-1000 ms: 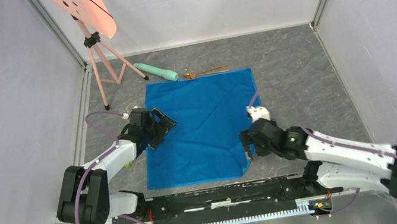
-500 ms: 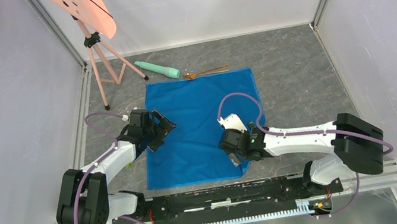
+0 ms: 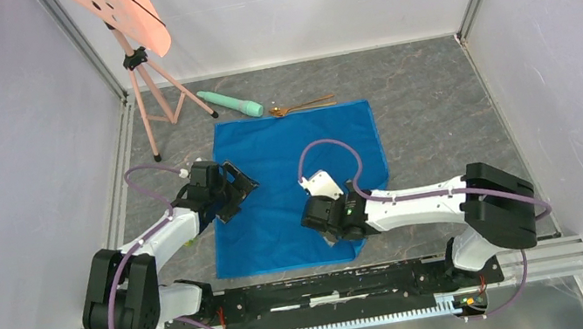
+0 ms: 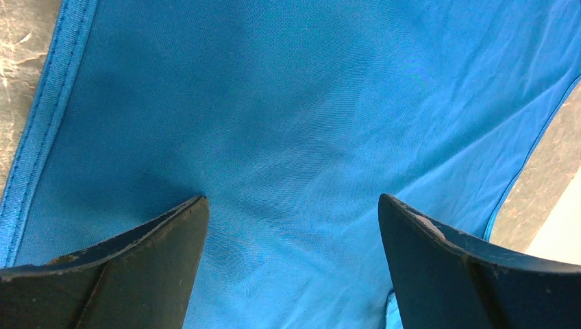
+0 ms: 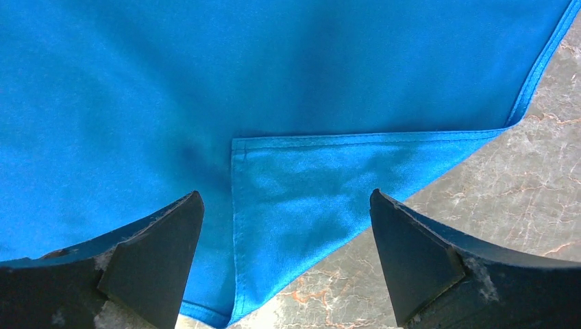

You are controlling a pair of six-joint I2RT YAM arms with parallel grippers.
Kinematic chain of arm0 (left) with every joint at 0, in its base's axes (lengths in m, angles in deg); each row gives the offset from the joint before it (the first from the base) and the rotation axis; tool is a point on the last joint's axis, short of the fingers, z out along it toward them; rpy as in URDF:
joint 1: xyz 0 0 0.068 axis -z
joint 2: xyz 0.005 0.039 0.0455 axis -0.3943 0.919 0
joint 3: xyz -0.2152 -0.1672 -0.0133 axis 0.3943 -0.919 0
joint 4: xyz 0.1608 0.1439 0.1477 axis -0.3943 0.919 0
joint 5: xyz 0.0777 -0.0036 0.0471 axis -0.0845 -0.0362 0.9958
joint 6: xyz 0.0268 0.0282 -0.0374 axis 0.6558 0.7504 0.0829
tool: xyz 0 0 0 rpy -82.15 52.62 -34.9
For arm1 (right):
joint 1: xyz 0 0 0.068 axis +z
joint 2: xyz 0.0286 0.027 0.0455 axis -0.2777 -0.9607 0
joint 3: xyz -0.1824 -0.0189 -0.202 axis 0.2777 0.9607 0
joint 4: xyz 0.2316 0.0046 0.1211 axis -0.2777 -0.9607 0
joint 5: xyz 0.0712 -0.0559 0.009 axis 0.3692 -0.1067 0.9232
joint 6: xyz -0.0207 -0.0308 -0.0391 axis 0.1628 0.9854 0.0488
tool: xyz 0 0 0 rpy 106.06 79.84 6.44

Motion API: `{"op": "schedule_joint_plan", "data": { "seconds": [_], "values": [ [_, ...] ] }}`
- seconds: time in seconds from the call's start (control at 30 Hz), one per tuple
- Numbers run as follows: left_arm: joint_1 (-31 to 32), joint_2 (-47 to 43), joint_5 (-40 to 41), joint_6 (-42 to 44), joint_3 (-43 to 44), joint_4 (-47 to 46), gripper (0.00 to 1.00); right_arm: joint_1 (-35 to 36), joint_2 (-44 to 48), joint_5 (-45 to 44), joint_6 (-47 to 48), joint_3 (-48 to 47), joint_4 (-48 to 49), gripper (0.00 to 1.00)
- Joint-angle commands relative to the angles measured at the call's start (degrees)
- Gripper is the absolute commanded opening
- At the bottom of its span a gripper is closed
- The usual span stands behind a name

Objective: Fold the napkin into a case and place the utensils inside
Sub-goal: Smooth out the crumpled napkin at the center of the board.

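The blue napkin (image 3: 295, 155) lies spread flat on the table, its near right corner turned over as a small flap (image 5: 322, 178). The copper-gold utensils (image 3: 303, 106) lie just beyond its far edge. My left gripper (image 3: 240, 187) hovers open over the napkin's left side, with only cloth (image 4: 288, 103) between its fingers (image 4: 291, 199). Over the near right part of the napkin (image 5: 205, 68) my right gripper (image 3: 332, 230) stands open. Its fingers straddle the folded flap (image 5: 285, 193) and hold nothing. No case has been formed.
A mint-green cylinder lies at the back left, beside the utensils. A pink tripod (image 3: 141, 73) stands in the far left corner. White walls enclose the grey marbled table (image 3: 438, 106).
My right arm has swung left from beside the napkin's right edge to above its near right part. The left arm has barely moved. Both grippers stay open.
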Motion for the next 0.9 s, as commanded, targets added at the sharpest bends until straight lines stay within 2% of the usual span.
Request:
{"op": "schedule_joint_plan", "data": {
  "seconds": [0.0, 0.17, 0.33, 0.5, 0.67, 0.73, 0.87],
  "values": [
    [0.06, -0.69, 0.98, 2.26, -0.43, -0.19, 1.00, 0.07, -2.20, -4.60, -1.96, -1.45, -0.39, 0.98],
    [0.06, -0.44, 1.83, 2.43, 0.06, 0.92, 1.00, -0.09, -3.24, -7.13, -5.16, 0.79, -1.75, 0.98],
    [0.03, -0.24, 2.88, 3.03, 0.28, 2.06, 1.00, -0.74, -0.47, -12.13, -12.15, 2.98, -9.02, 0.98],
    [0.05, 0.73, 6.28, 3.31, -0.05, 2.60, 1.00, -1.88, 10.48, -13.87, -23.03, 10.58, -16.05, 0.98],
    [0.03, 1.67, 6.04, 3.29, -0.12, 2.40, 1.00, -2.34, 27.35, -14.18, -34.69, 20.37, -21.19, 0.98],
    [0.07, 1.30, 5.01, 3.39, 0.22, 2.71, 1.00, -2.37, 33.39, -13.92, -33.92, 21.76, -19.84, 0.98],
    [0.45, -1.20, 3.34, 4.15, 0.85, 3.38, 1.00, -2.37, 42.41, -6.87, -20.43, 23.98, -6.01, 0.98]
  ]
}}
